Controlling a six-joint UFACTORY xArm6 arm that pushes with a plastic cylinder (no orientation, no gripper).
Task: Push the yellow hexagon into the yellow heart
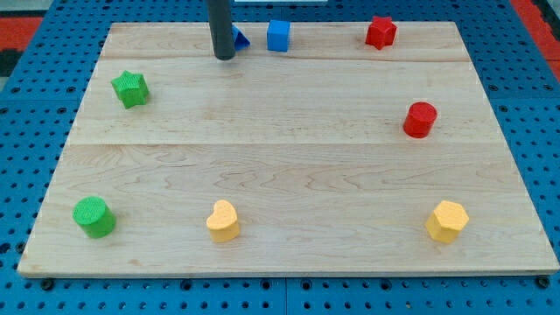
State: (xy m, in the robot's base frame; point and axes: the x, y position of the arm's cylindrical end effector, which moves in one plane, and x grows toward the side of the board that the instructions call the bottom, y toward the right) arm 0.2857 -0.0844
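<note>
The yellow hexagon (447, 220) lies near the board's bottom right corner. The yellow heart (223, 220) lies near the bottom edge, left of centre, far to the hexagon's left. My tip (224, 56) rests near the view's top, left of centre, far from both yellow blocks. It stands right beside a small blue block (240, 38) that the rod partly hides.
A blue cube (278, 36) and a red star (381, 32) sit along the top edge. A red cylinder (420, 119) is at the right. A green star (130, 88) is at the left, a green cylinder (94, 216) at bottom left. The wooden board (280, 157) sits on a blue pegboard.
</note>
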